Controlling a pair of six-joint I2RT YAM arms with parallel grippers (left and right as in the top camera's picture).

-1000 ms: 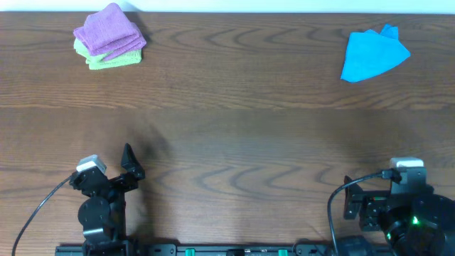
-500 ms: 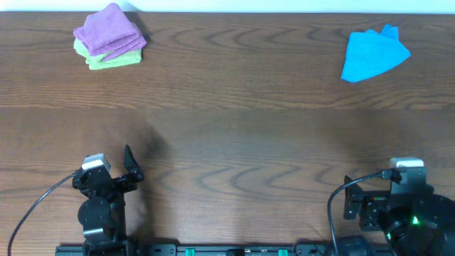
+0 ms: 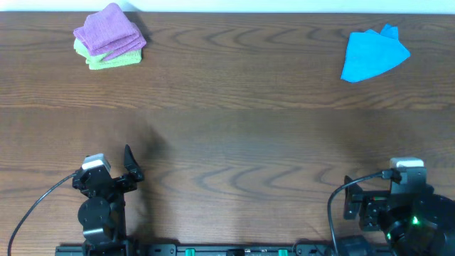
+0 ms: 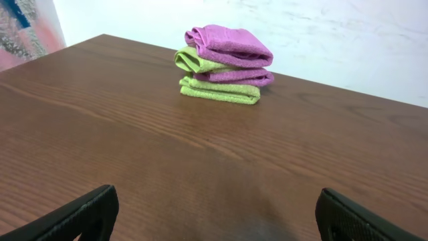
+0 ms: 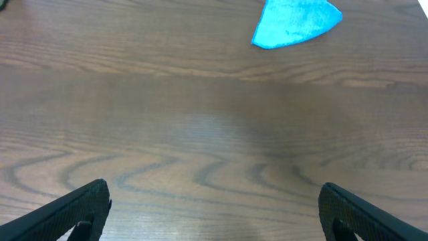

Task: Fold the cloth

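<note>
Left gripper [image 4: 215, 213] and right gripper [image 5: 214, 209] are standing spread, fingers cropped. Cloth [image 3: 108, 28] is lying folded, partly hiding green cloths [image 3: 114, 61].

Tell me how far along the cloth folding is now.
Looks done: the purple cloth lies folded atop the lime-green cloths at the far left. In hand: nothing; the left end effector and right end effector stand open and empty by the near edge. Left: apparently nothing for this cloth, though the blue cloth lies loosely bunched at far right.
</note>
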